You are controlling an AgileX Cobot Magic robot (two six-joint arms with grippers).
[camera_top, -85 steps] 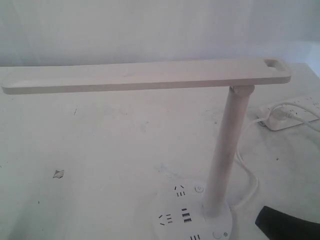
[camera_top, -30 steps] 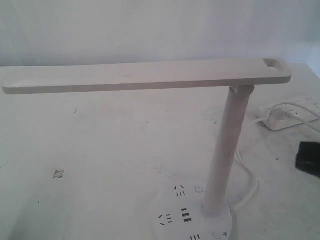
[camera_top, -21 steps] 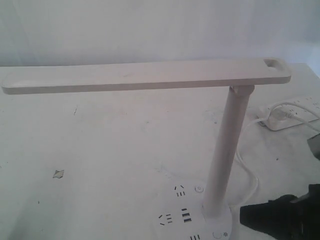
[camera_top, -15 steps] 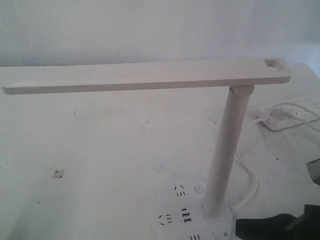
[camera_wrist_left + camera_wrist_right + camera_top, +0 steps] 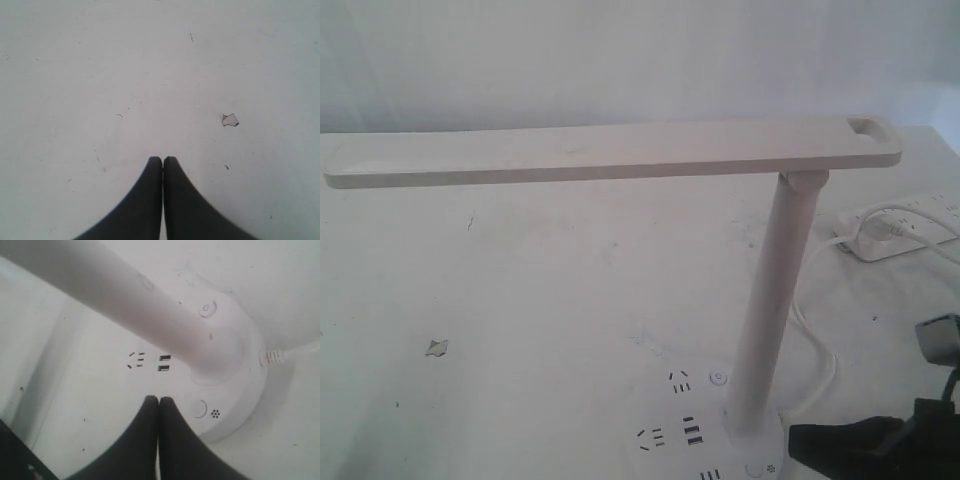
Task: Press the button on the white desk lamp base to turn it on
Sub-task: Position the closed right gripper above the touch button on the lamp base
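The white desk lamp has a long bar head (image 5: 610,150), a slim post (image 5: 775,300) and a round white desk lamp base (image 5: 670,440) at the bottom edge of the exterior view. The button (image 5: 200,409) sits on the base (image 5: 240,390) beside a tiny dotted mark (image 5: 215,413); it also shows as the button (image 5: 754,468) in the exterior view. My right gripper (image 5: 159,399) is shut and empty, its tips over the base just beside the button. In the exterior view, the right gripper (image 5: 795,440) points at the base from the right. My left gripper (image 5: 162,159) is shut over bare table.
A power-symbol button (image 5: 207,309) lies on the far side of the post (image 5: 125,305). Socket slots (image 5: 136,360) and USB ports (image 5: 164,363) mark the base. A white cable (image 5: 820,350) runs to a power strip (image 5: 905,225). A small scrap (image 5: 437,347) lies at the left.
My right gripper came down from the right edge to the bottom right and reached in toward the lamp base. The lamp has not moved.
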